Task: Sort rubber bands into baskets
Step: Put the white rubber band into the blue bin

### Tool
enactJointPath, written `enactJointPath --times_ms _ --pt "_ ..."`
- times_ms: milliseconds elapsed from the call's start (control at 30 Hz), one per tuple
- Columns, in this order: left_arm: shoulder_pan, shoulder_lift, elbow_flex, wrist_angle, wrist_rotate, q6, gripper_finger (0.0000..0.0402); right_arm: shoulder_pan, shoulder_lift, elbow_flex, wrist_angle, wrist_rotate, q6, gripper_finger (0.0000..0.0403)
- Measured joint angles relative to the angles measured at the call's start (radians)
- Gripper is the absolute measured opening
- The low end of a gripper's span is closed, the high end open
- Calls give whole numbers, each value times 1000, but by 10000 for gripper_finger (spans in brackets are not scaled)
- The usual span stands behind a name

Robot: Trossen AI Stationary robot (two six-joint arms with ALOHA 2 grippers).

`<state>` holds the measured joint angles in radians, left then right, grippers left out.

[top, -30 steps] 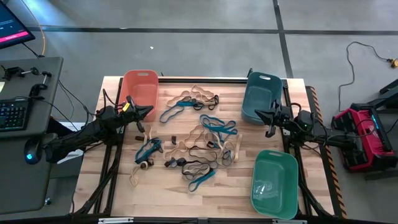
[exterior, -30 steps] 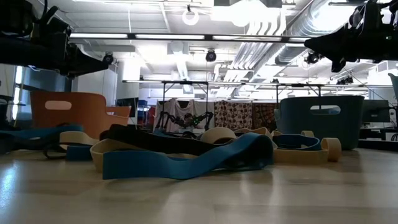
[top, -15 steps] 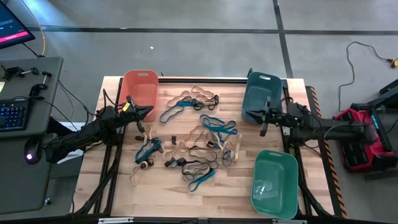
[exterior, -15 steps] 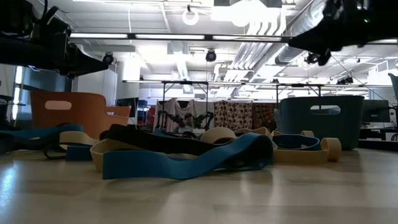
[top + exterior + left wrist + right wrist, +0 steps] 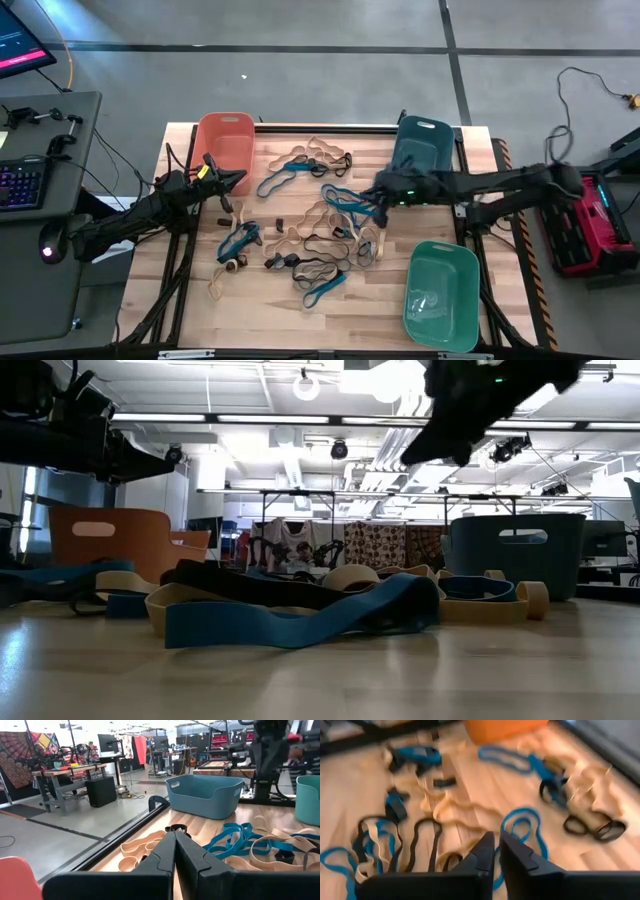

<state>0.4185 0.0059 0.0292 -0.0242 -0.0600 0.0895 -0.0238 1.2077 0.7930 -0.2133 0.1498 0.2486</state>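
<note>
The right end effector [image 5: 375, 193] hangs over the middle of the table [image 5: 370, 310], its fingers nearly together with only a slit between them, holding nothing. Below it, tan, blue and black rubber bands [image 5: 310, 225] lie tangled. It should spread wider, then descend on one free loop. The orange [image 5: 224, 140], teal [image 5: 420, 150] and green [image 5: 442, 295] baskets sit at the edges. The left end effector [image 5: 236, 178] waits closed and empty by the orange basket.

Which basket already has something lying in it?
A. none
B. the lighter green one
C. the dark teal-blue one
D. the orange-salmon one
B: in the high view the lighter green basket shows a pale clump on its floor, while the other two show bare floors.
</note>
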Motion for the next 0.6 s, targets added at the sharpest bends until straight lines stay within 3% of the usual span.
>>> enactJointPath --times_ms 233,333,600 --pt "0 0 0 0 0 1 0 7 254 200 -220 -8 94 99" --pt "0 0 0 0 0 1 0 7 336 259 -260 -62 117 124" --pt "0 0 0 -1 0 -6 0 7 493 341 -285 -167 112 138"
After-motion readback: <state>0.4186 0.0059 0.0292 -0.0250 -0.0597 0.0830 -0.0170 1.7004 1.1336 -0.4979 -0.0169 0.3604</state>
